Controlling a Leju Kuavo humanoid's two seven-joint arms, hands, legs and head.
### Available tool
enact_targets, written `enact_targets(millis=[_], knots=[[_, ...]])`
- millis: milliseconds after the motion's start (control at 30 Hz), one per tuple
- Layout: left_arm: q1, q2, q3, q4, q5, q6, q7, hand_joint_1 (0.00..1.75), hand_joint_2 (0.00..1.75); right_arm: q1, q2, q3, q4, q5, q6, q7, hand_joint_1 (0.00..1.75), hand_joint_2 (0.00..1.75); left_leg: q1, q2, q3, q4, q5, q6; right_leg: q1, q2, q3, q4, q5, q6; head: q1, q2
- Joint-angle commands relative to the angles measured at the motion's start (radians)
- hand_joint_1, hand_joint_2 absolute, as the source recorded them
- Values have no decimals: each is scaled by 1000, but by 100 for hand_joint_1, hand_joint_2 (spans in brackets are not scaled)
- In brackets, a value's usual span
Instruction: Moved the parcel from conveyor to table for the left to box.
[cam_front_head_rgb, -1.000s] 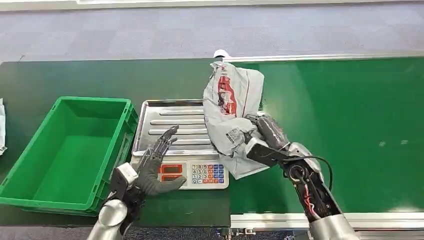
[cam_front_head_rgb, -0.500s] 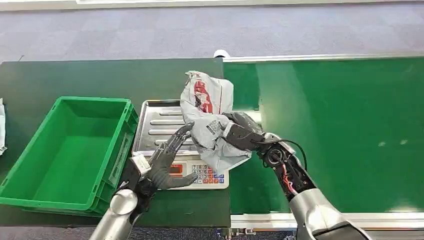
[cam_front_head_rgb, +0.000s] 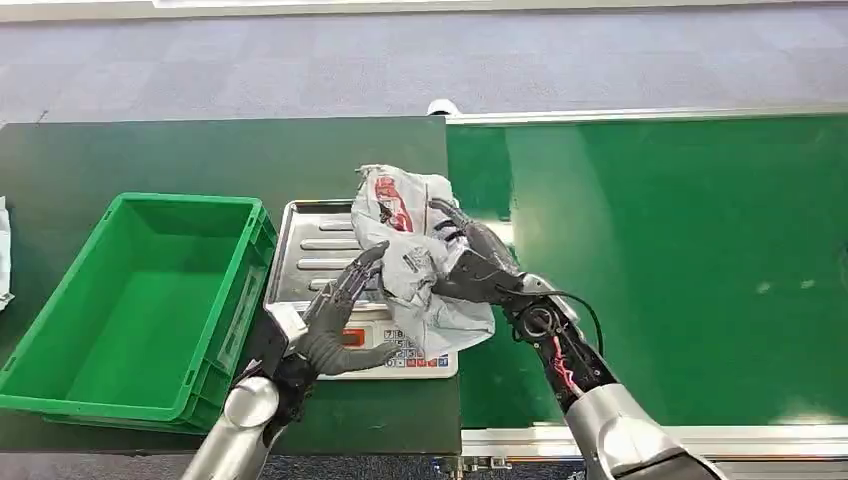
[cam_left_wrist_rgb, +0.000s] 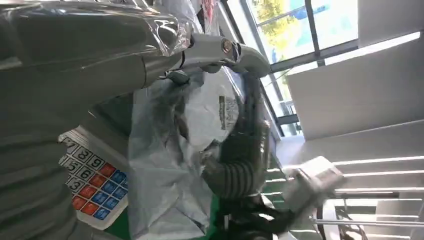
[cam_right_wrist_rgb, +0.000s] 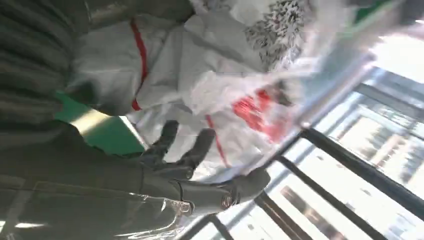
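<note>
The grey parcel (cam_front_head_rgb: 400, 225) with red print lies crumpled on the steel tray of the scale (cam_front_head_rgb: 320, 245), its lower end hanging over the keypad. My right hand (cam_front_head_rgb: 470, 265) lies against the parcel's right side with its fingers stretched out and spread, not wrapped round it. The right wrist view shows those fingers (cam_right_wrist_rgb: 185, 147) straight beside the parcel (cam_right_wrist_rgb: 215, 75). My left hand (cam_front_head_rgb: 335, 320) is over the scale's display, fingers apart, its tips just touching the parcel's left edge. From the left wrist, the parcel (cam_left_wrist_rgb: 165, 165) hangs over the keypad (cam_left_wrist_rgb: 95, 180) beside the right hand (cam_left_wrist_rgb: 240, 155).
An empty green crate (cam_front_head_rgb: 180, 200) stands on the dark table (cam_front_head_rgb: 200, 155), just left of the scale. The green conveyor belt (cam_front_head_rgb: 680, 250) runs to the right behind a metal rail. Something white (cam_front_head_rgb: 3, 250) lies at the table's far left edge.
My right hand carried the parcel leftward from the belt's edge onto the scale, and its fingers have spread. My left hand moved toward the parcel and now touches it.
</note>
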Motion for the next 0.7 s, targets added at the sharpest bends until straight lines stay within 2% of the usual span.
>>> enact_targets(millis=[33, 167, 267, 333, 500, 700], knots=[[-16, -15, 9, 37, 19, 43, -17, 0, 175, 195, -6, -100, -432, -175, 96, -104, 0, 175, 1, -2, 0, 0, 0, 0, 1, -4, 1, -2, 0, -1, 0, 0], [-15, -25, 30, 19, 24, 130, -36, 0, 175, 310, -18, -136, -631, -278, 109, -98, 0, 175, 0, -2, -1, 0, 0, 0, 0, -4, 0, -1, -1, 0, 0, 0], [-14, -24, 48, 4, 53, 190, -44, 0, 175, 374, -20, -172, -704, -307, 102, -84, 0, 175, 0, -2, -1, 0, 0, 0, 1, -3, 0, -1, 0, 0, 0, 0], [-8, -21, 65, -4, 80, 215, -46, 0, 175, 417, -7, -220, -721, -399, 156, -50, 0, 175, 1, -3, -1, 0, 0, 0, 1, -4, 1, -1, 0, 0, 0, 0], [13, -4, 95, -40, 89, 224, -49, 0, 175, 489, 8, -324, -701, -485, 196, -54, 0, 175, 0, -2, 1, -1, 0, 0, 1, -3, 2, -2, 0, 0, 0, 0], [32, 2, 79, -98, 32, 225, -54, 0, 175, 483, 23, -429, -599, -472, 114, -8, 0, 175, 0, 0, 1, -1, 0, 0, 0, -1, 1, -1, 0, 0, 0, 0]])
